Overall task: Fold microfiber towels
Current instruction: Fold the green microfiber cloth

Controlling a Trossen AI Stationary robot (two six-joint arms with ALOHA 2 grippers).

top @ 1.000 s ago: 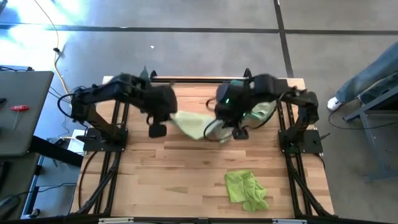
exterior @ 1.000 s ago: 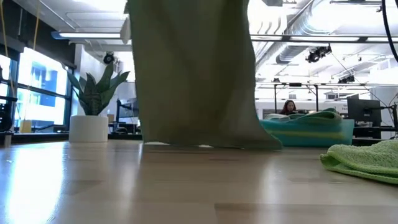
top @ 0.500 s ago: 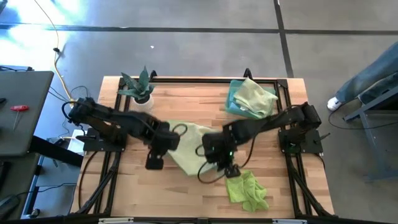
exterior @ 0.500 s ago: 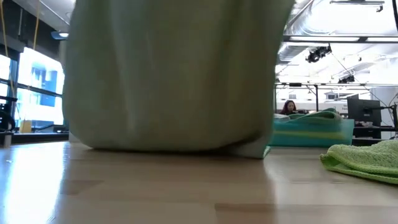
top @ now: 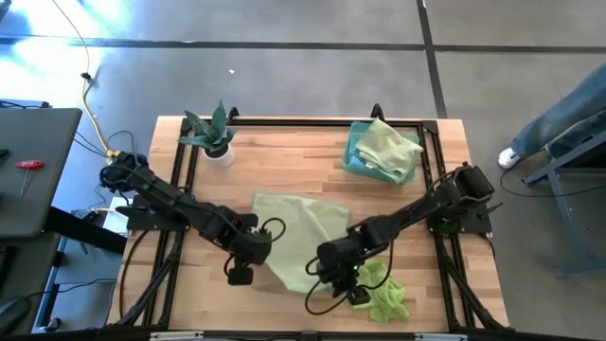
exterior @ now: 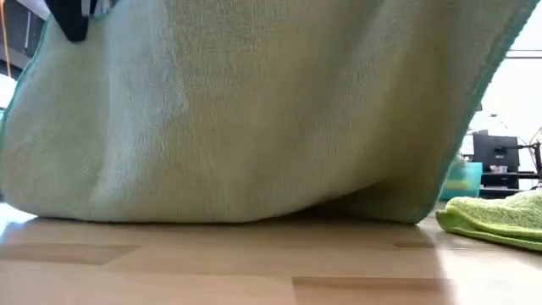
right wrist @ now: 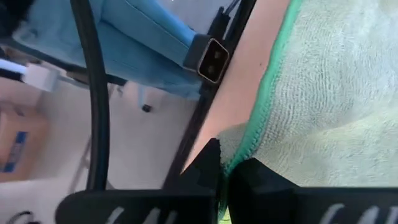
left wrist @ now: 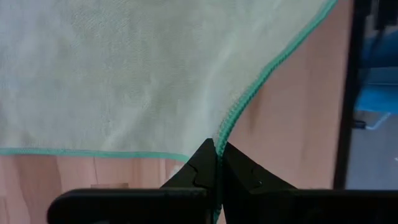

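Sage towel was clamped at its corners by left claw and right claw; slippage risked if stretched unevenly over the desk.

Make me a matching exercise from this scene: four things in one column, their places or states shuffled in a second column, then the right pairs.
Things:
1. pale green towel
2. lime green towel
3. plant
4. towel stack

Places or states:
A. far right part of the table
B. far left part of the table
C. crumpled at the near edge, right of middle
D. spread in the middle, held at its near corners by the left gripper and the right gripper

Pairs: 1-D, 2-C, 3-B, 4-A
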